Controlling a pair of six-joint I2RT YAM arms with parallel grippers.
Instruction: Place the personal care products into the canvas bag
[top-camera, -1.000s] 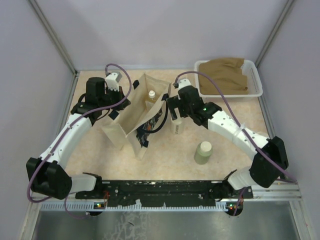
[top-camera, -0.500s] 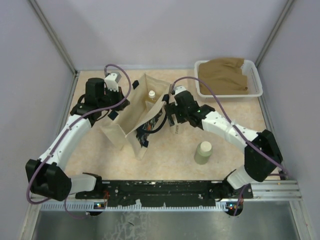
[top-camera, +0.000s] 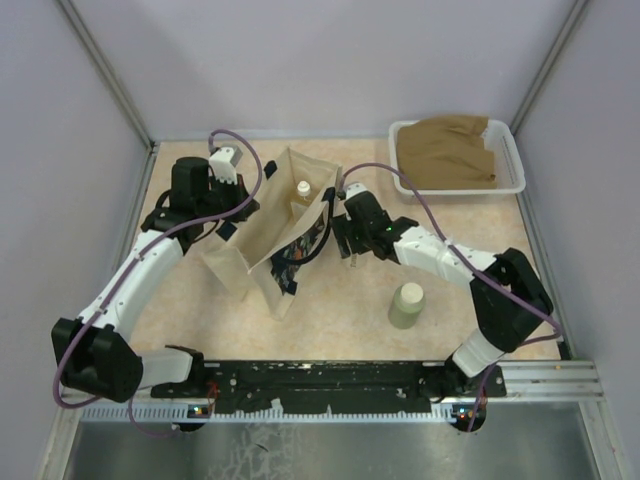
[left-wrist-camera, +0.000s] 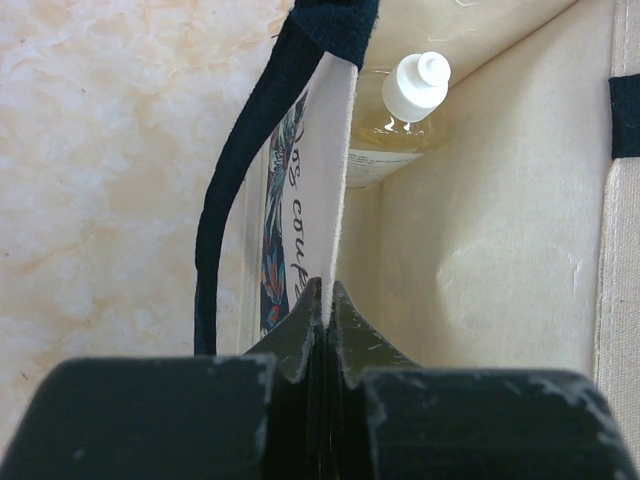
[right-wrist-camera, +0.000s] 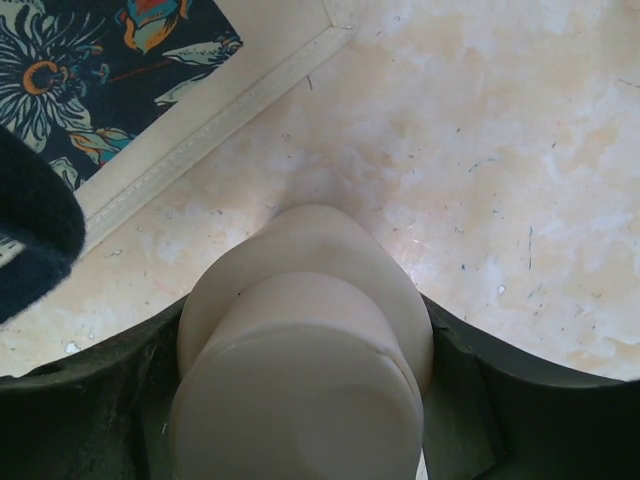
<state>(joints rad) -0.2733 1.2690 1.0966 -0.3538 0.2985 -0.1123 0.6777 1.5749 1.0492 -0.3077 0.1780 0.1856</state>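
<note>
The canvas bag (top-camera: 262, 240) stands open left of the middle, its printed side (right-wrist-camera: 120, 60) facing right. My left gripper (top-camera: 224, 226) is shut on the bag's rim (left-wrist-camera: 340, 200), pinching the fabric between its fingertips. Inside the bag stands the clear amber-liquid bottle (left-wrist-camera: 398, 125) with a white cap (top-camera: 303, 188). Just right of the bag, my right gripper (top-camera: 350, 246) has closed from above round the upright cream bottle (right-wrist-camera: 300, 340), a finger against each side. The pale olive-green cylinder (top-camera: 406, 304) stands upright, apart, nearer the front.
A white tray (top-camera: 516, 165) holding a folded brown cloth (top-camera: 450, 150) sits at the back right. One dark navy handle (right-wrist-camera: 30, 230) hangs close to the cream bottle. Grey walls enclose the table on three sides.
My right gripper has moved down and to the left over the cream bottle, and its wide-open jaws have closed in on it. The left arm and bag have not moved.
</note>
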